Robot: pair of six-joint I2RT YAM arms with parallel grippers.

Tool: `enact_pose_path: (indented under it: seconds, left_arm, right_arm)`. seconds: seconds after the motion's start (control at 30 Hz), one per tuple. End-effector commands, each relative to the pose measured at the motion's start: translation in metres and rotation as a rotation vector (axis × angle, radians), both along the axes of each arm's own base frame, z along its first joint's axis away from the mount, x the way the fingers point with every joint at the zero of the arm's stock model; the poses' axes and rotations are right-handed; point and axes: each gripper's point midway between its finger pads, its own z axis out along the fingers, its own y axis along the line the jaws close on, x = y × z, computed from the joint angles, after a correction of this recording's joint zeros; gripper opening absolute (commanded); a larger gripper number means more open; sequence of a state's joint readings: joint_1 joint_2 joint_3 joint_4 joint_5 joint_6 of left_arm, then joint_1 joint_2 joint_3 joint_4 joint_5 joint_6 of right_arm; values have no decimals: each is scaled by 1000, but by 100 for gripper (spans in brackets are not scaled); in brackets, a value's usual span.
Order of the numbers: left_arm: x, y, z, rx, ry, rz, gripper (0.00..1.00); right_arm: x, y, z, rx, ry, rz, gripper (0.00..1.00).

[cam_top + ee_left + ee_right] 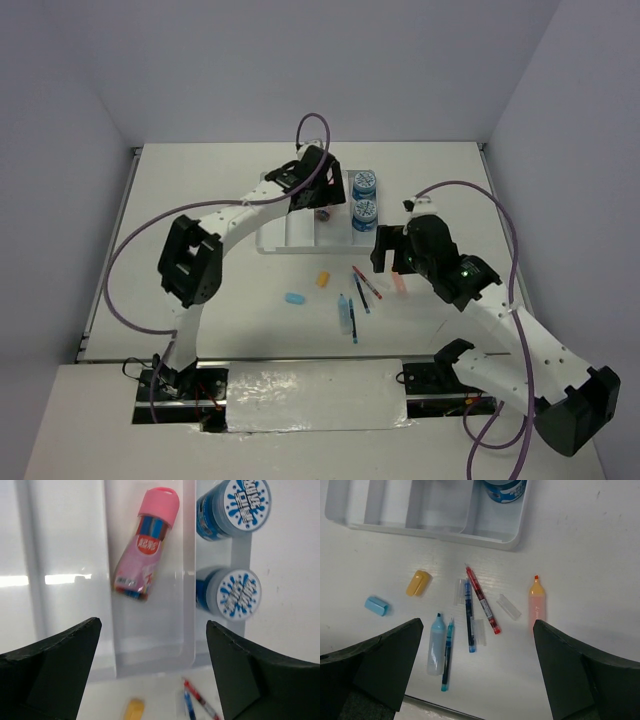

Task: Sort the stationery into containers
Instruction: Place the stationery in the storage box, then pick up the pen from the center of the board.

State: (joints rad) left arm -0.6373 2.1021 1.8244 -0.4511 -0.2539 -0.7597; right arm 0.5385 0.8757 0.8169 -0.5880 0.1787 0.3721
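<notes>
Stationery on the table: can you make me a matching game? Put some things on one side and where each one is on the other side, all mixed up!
Things:
1. pink plastic cylinder
2. two round blue jars with patterned lids
3. small orange marker cap
4. thin red pen

Places:
A. on the white table, near the light-blue marker cap
B. together in the end compartment of the white plastic tray
C. on the table, beside the thin blue pen
D. alone in the tray compartment next to the end one

Pairs: 1-D, 2-B, 3-A, 4-C
</notes>
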Motion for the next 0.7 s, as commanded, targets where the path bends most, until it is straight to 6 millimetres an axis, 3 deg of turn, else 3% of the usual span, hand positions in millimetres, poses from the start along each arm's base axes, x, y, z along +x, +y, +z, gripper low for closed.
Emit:
enact_pose_path:
  seconds: [0.0,0.03,0.07,0.13,0.17,0.2,0.27,0.3,0.33,0.37,0.4,0.47,0.5,0.53,0.6,0.63,0.67]
  left_arm:
    - [-26,22,80,-27,-111,-3,99]
    - [-38,34,106,-41,-148,1,99]
    - [-50,48,96,0,-130,11,99]
    - [-74,73,107,32,-142,6,99]
    - [-82,82,109,43,-143,8,99]
    - [-97,97,122,42,-151,9,99]
    - [-119,114,107,78,-105,-7,99]
    - [-131,124,120,66,-129,-8,99]
    - [-143,136,106,107,-100,-18,99]
    - [-151,143,105,118,-97,-22,99]
    - [-161,156,117,117,-130,-9,99]
    - [-178,175,105,155,-102,3,99]
    - [-188,184,113,137,-130,12,99]
    - [-195,194,99,158,-109,20,99]
    - [-209,211,101,159,-154,37,99]
    - [-213,226,83,190,-132,89,99]
    - [-217,232,79,189,-130,102,99]
  right_arm:
    - [8,15,-6,15,-2,61,100]
    - [8,15,-12,11,12,61,99]
    - [10,15,-19,4,28,53,98]
    - [14,11,-33,-22,58,24,94]
    - [17,5,-39,-40,70,-1,89]
    - [18,-7,-46,-86,88,-56,76]
    - [24,-26,-60,-125,139,-147,66]
    - [24,-29,-65,-126,156,-157,63]
    - [24,-28,-71,-111,179,-150,59]
    - [27,-36,-76,-101,193,-178,59]
    - [27,-38,-80,-97,207,-182,60]
    - [26,-42,-88,-111,230,-198,61]
    - [25,-42,-90,-115,238,-198,62]
    - [26,-41,-90,-112,240,-193,63]
    - [24,-39,-90,-98,239,-189,64]
    - [25,-41,-85,-89,221,-199,65]
    - [25,-42,-84,-86,212,-200,65]
